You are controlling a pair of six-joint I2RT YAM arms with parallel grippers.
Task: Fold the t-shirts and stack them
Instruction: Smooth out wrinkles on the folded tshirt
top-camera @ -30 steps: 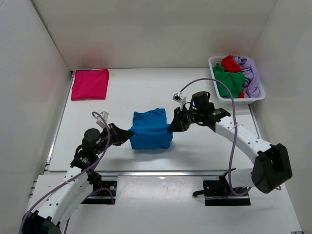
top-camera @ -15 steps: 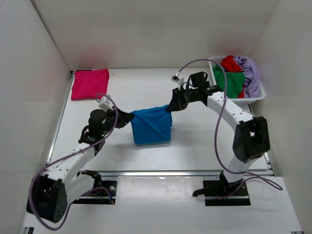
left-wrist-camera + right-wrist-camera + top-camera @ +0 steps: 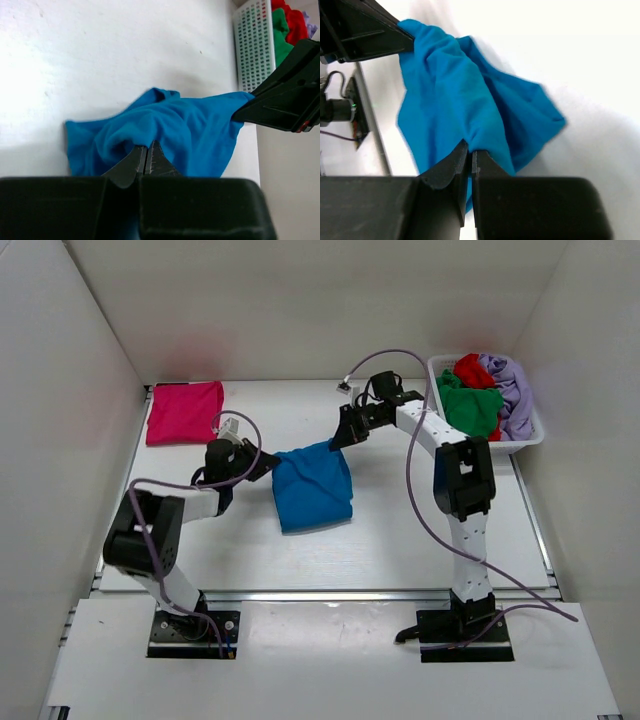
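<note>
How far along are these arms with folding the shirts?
Done: the pink t-shirt lies folded at the far left. In hand: the blue t-shirt, gripped by the left end effector and right end effector. Left: the green t-shirt, red t-shirt and lavender t-shirt heaped in the basket.

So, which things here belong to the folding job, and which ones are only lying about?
Belong to the job:
- blue t-shirt, pinched between the left gripper and the right gripper
- magenta-pink t-shirt, folded at the far left corner
- green t-shirt, red t-shirt and lavender t-shirt, heaped together

Only lying about:
- white lattice basket that holds the heap
- table
</note>
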